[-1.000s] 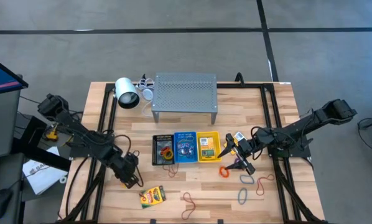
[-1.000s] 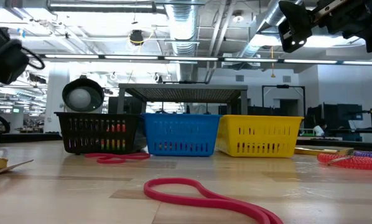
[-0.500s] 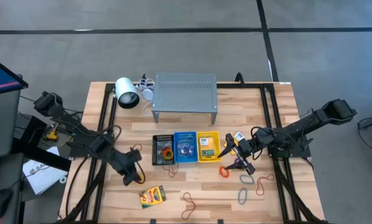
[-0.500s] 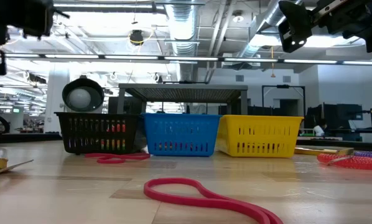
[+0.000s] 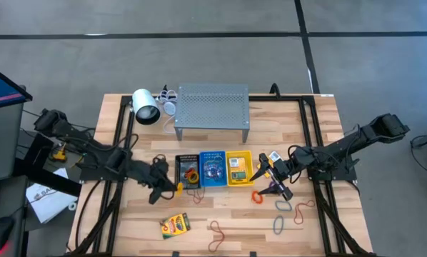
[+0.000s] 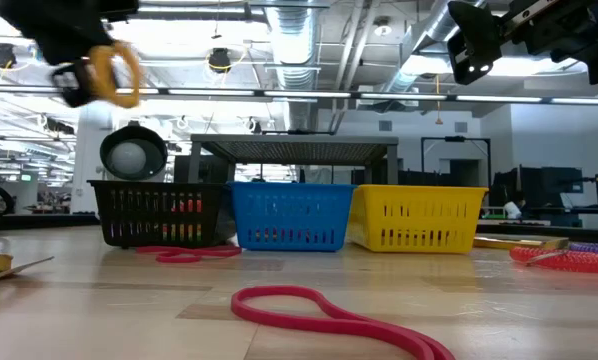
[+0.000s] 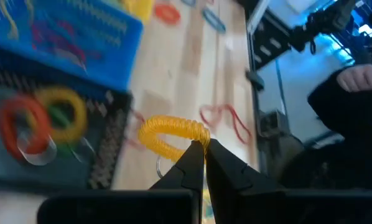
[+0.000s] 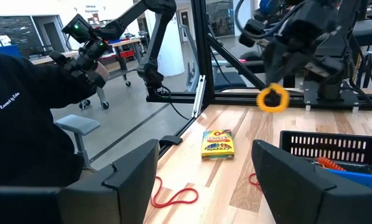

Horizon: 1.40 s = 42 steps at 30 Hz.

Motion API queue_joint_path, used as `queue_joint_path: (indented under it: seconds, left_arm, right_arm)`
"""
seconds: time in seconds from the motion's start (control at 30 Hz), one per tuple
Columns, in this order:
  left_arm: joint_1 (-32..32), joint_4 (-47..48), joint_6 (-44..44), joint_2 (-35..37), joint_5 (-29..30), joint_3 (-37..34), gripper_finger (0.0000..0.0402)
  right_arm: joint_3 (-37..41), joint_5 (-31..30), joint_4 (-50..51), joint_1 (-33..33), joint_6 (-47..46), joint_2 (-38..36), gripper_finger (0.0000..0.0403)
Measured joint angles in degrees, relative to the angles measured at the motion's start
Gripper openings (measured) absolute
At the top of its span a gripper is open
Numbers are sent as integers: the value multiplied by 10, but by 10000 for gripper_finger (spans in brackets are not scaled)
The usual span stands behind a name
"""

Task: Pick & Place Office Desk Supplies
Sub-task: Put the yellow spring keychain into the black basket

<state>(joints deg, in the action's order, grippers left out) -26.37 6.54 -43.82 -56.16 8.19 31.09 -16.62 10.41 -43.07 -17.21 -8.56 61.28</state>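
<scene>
Both arms matte black, boxy joint housings linked by slim tubes, black cables looped along the links. Left arm [image 5: 92,153] has a small yellow tag by its base. Right arm [image 5: 342,151] carries a white label and an orange patch near the wrist. Right fingers [image 8: 133,168] are broad, flat black plates; left fingers [image 7: 226,171] narrow, tapered black.

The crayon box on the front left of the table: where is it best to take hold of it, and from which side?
The crayon box lies flat and slightly turned, with bare wood around it. Probably best: come straight down from above and close the tool across its two long edges, near the middle, matching its angle.
</scene>
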Motion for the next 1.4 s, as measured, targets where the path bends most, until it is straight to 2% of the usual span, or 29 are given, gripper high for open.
queue_joint_path:
  seconds: [0.3, 0.6, 1.4]
  left_arm:
    - [95, -9, 117, 0, 0, 0, 3]
    - [150, 44, 141, -7, 7, 0, 4]
    - [160, 11, 139, -171, 3, 0, 5]
  right_arm:
    - [0, 0, 0, 0, 1, 0, 255]
    - [0, 0, 1, 0, 8, 0, 255]
    - [0, -2, 7, 1, 12, 0, 255]
